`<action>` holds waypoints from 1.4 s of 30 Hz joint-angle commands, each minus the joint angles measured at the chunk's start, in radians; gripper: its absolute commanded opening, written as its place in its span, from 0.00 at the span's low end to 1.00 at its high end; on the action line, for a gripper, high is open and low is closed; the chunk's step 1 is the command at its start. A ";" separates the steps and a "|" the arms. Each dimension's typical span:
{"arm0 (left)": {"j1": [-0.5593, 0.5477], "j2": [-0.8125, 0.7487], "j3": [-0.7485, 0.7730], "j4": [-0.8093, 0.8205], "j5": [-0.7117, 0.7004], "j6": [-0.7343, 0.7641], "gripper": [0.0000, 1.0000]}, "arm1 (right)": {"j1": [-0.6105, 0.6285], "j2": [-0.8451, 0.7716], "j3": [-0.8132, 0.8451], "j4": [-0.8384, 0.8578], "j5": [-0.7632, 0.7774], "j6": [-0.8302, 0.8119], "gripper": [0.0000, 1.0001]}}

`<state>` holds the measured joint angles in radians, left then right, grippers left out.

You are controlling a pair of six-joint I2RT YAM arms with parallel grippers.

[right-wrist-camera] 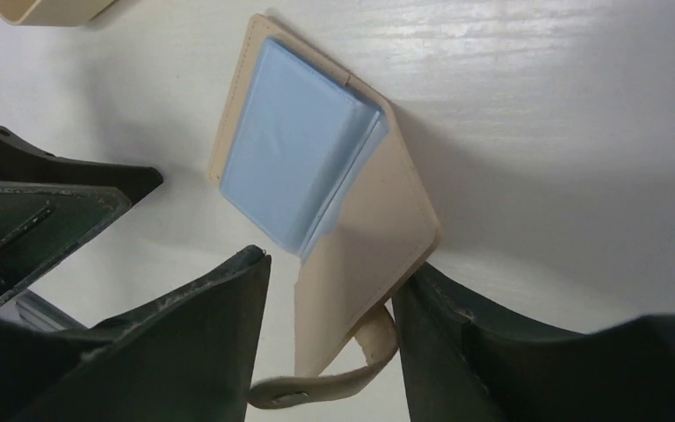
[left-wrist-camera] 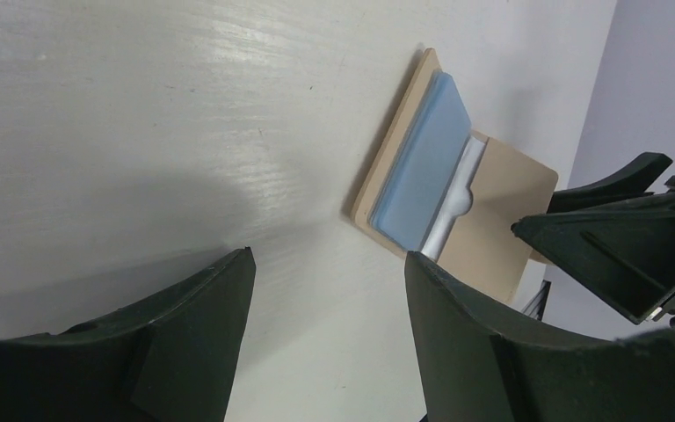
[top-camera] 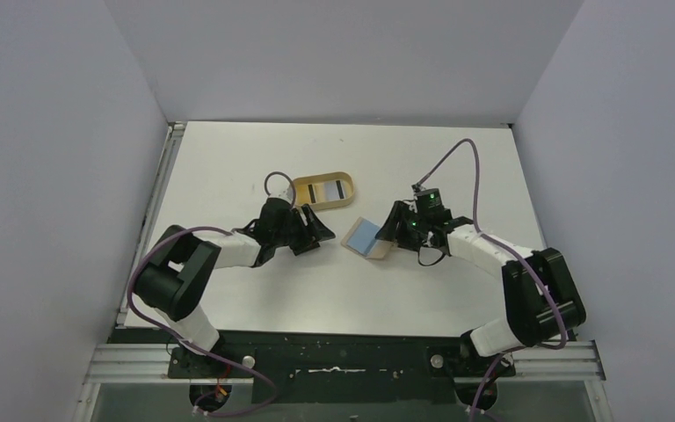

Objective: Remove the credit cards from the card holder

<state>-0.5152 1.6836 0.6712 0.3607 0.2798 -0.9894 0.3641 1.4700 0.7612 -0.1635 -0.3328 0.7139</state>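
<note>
The card holder is laid open, its raised flap loosely enclosed by the spread jaws of the right gripper. The left gripper, spread and empty, is placed farther off, opposite.

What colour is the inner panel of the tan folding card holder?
Light blue panel; best in the right wrist view.

Looks like a robotics lab: plain pale walls box in the left pincer and right pincer, silver aluminium rail along the near edge, white tabletop beneath.
</note>
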 commanded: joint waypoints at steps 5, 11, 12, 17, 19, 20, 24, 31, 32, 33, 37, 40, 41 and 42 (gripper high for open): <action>0.009 -0.007 0.027 0.026 -0.007 0.012 0.61 | 0.014 0.042 -0.014 0.132 -0.031 0.078 0.00; 0.028 -0.027 0.017 0.043 0.006 0.005 0.61 | -0.016 0.041 -0.050 0.284 -0.128 0.133 0.00; 0.035 -0.028 0.014 0.060 0.015 -0.005 0.61 | -0.029 0.037 -0.068 0.333 -0.148 0.158 0.00; 0.063 -0.001 0.003 0.181 0.064 -0.079 0.61 | -0.097 0.053 -0.155 0.649 -0.267 0.285 0.00; 0.064 0.006 -0.008 0.227 0.070 -0.110 0.61 | -0.117 0.085 -0.179 0.763 -0.311 0.341 0.00; 0.064 0.006 -0.012 0.240 0.070 -0.120 0.61 | -0.124 0.102 -0.190 0.819 -0.327 0.371 0.00; 0.058 -0.003 -0.016 0.232 0.061 -0.128 0.61 | -0.128 0.182 -0.228 1.030 -0.351 0.474 0.00; 0.045 -0.023 -0.011 0.132 0.009 -0.111 0.61 | -0.128 0.305 -0.273 1.405 -0.401 0.660 0.00; 0.046 -0.024 -0.013 0.135 0.005 -0.118 0.61 | -0.127 0.338 -0.274 1.468 -0.414 0.691 0.00; 0.046 -0.022 -0.021 0.146 0.004 -0.132 0.61 | -0.127 0.370 -0.271 1.544 -0.427 0.733 0.00; 0.050 -0.017 -0.044 0.203 0.002 -0.197 0.61 | -0.123 0.406 -0.250 1.652 -0.458 0.777 0.00; 0.050 -0.014 -0.060 0.234 -0.003 -0.255 0.61 | -0.112 0.386 -0.213 1.655 -0.485 0.787 0.00; 0.050 -0.012 -0.069 0.251 -0.006 -0.281 0.61 | -0.110 0.377 -0.200 1.656 -0.491 0.792 0.00; 0.052 -0.011 -0.078 0.277 -0.008 -0.307 0.61 | -0.107 0.368 -0.191 1.649 -0.497 0.795 0.00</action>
<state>-0.4656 1.6836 0.6147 0.5137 0.2924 -1.1976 0.2417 1.8957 0.5022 1.3022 -0.7834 1.4727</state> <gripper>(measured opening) 0.613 0.074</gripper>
